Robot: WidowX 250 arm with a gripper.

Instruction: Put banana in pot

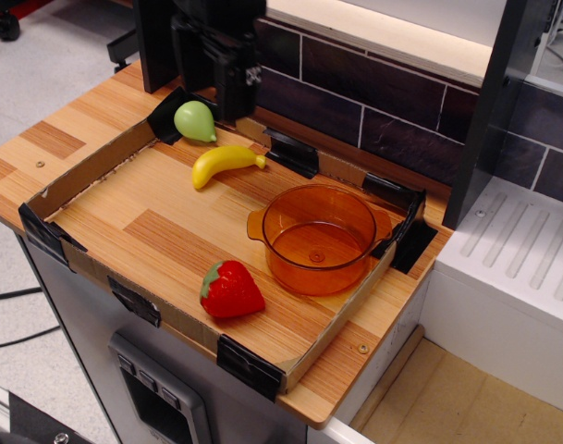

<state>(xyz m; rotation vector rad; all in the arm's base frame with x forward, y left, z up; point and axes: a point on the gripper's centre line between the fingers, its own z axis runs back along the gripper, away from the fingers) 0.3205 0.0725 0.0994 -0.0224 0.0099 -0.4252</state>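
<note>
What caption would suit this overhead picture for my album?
Banana on the tray beside an empty orange pot, the gripper raised behind it.
</note>
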